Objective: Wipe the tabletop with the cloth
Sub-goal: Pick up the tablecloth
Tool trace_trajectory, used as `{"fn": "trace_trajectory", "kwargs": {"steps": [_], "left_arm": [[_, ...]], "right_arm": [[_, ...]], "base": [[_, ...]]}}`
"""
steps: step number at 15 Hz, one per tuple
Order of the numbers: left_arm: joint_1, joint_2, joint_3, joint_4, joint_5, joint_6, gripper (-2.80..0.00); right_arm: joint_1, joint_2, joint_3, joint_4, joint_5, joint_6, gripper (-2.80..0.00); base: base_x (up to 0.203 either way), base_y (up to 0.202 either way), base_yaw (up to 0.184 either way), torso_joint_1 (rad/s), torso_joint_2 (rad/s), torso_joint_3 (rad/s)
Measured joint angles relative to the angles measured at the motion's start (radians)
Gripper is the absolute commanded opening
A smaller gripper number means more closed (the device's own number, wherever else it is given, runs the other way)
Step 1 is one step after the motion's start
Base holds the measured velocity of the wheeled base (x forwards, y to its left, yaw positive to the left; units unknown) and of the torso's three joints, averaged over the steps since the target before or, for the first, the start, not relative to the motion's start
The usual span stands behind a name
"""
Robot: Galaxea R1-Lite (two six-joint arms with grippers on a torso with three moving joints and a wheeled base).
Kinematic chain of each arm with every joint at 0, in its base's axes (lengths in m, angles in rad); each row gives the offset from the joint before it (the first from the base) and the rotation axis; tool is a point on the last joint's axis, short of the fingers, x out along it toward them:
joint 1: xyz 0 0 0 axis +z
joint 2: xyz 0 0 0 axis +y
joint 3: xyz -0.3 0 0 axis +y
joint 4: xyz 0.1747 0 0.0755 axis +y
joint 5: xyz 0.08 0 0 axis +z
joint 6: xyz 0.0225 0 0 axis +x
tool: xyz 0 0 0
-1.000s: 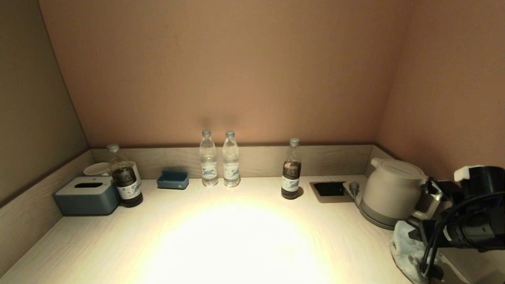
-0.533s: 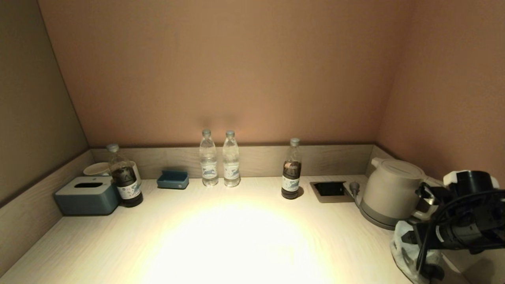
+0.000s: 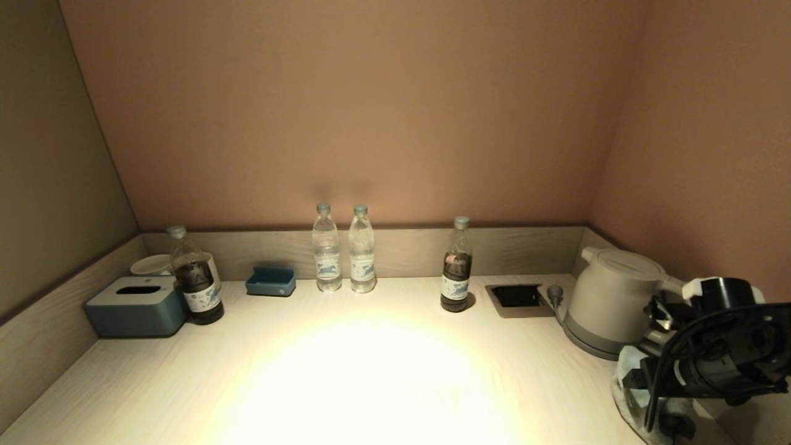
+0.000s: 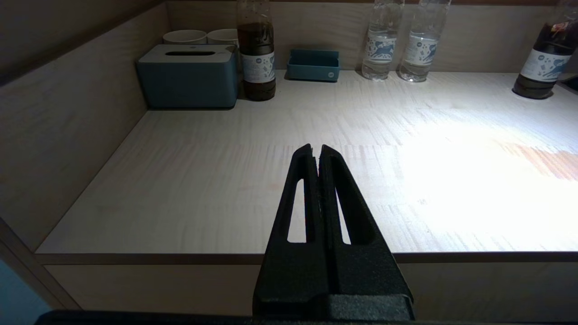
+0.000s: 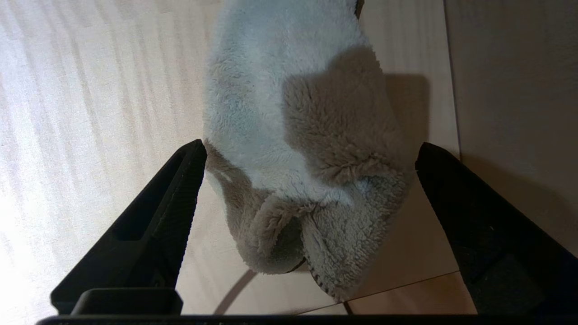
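Observation:
A crumpled white fluffy cloth point(image 5: 293, 135) lies on the light wooden tabletop point(image 3: 371, 371) at the near right corner, next to the side wall; in the head view the cloth point(image 3: 627, 386) is partly hidden by my right arm. My right gripper point(image 5: 311, 153) is open, with one finger on each side of the cloth, still above it and not yet touching it. My left gripper point(image 4: 317, 151) is shut and empty, parked off the table's front edge at the left; it is out of the head view.
A white kettle point(image 3: 609, 300) stands just behind the cloth. A socket recess point(image 3: 516, 296), a dark bottle point(image 3: 456, 266), two clear bottles point(image 3: 343, 250), a blue tray point(image 3: 270, 281), another dark bottle point(image 3: 194, 278), a tissue box point(image 3: 136, 306) and cups point(image 3: 151, 264) line the back.
My right arm has come lower and a little leftward over the cloth. The cloth and the other things have not moved.

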State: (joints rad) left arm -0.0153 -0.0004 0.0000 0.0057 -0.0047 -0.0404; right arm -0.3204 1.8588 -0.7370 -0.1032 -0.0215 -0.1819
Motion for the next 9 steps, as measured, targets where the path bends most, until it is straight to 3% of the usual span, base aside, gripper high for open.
{"fn": "trace_trajectory", "kwargs": {"steps": [2,3,9], "left_arm": [[0.000,0.000,0.000,0.000,0.000,0.000,-2.80],[0.000,0.000,0.000,0.000,0.000,0.000,-2.80],[0.000,0.000,0.000,0.000,0.000,0.000,-2.80]], "right_arm": [[0.000,0.013,-0.002,-0.004,0.000,0.001,0.00],[0.000,0.019,-0.003,-0.005,0.001,0.001,-2.80],[-0.001,0.038,0.006,-0.030,0.003,0.003,-2.80]], "base": [[0.000,0.000,0.000,0.000,0.00,0.000],[0.000,0.000,0.000,0.000,0.00,0.000],[0.000,0.000,0.000,0.000,0.00,0.000]]}}
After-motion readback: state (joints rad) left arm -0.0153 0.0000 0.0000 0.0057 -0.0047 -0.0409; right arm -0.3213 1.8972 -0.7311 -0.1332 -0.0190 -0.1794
